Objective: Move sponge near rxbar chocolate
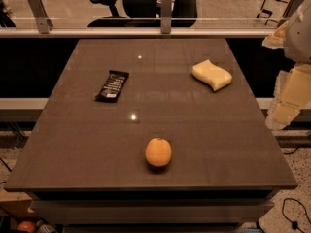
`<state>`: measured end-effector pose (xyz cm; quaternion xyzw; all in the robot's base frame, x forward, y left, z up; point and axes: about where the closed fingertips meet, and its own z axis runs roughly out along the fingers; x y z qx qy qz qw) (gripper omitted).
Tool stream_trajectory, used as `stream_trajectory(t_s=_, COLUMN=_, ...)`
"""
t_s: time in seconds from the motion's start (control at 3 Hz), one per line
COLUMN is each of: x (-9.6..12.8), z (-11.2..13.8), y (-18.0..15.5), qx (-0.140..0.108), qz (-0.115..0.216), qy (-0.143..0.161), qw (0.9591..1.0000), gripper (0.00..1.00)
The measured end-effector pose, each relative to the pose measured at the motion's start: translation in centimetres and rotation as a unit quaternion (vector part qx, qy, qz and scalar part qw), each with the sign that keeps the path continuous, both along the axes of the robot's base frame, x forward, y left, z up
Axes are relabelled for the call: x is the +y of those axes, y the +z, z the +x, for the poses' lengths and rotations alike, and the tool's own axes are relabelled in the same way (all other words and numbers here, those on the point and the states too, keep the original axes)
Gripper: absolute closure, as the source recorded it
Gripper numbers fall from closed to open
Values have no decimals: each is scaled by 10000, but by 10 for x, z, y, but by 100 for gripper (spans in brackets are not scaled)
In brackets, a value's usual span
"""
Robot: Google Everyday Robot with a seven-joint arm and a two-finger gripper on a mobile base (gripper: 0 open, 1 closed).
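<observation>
One sponge [212,75], a thick pale yellow foam block with wavy edges, lies flat on the far right of the counter [73,144]. One rxbar chocolate [112,85], a slim rectangle in glossy black wrapper with white lettering, lies far left, well apart from it. One round orange [158,152] sits near the middle of the front edge. The counter is smooth, dark brown and faintly reflective. The cream-coloured tool [281,114] hangs beyond the right edge, holding nothing; it is spread open.
</observation>
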<state>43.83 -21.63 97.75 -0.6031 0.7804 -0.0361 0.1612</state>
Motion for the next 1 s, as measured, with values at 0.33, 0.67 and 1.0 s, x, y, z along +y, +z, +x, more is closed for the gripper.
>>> stream_trajectory(t_s=0.33, x=-1, z=2, y=5, qx=-49, qz=2, qy=-5, qw=10000, gripper=0)
stream_trajectory(t_s=0.67, x=-4, z=8, y=17, qx=-99, qz=-78, qy=-23, qw=9999, gripper=0)
stream_trajectory(t_s=1.0, x=-9, z=20, y=35, qx=-196, qz=-80, qy=7, qw=9998, gripper=0)
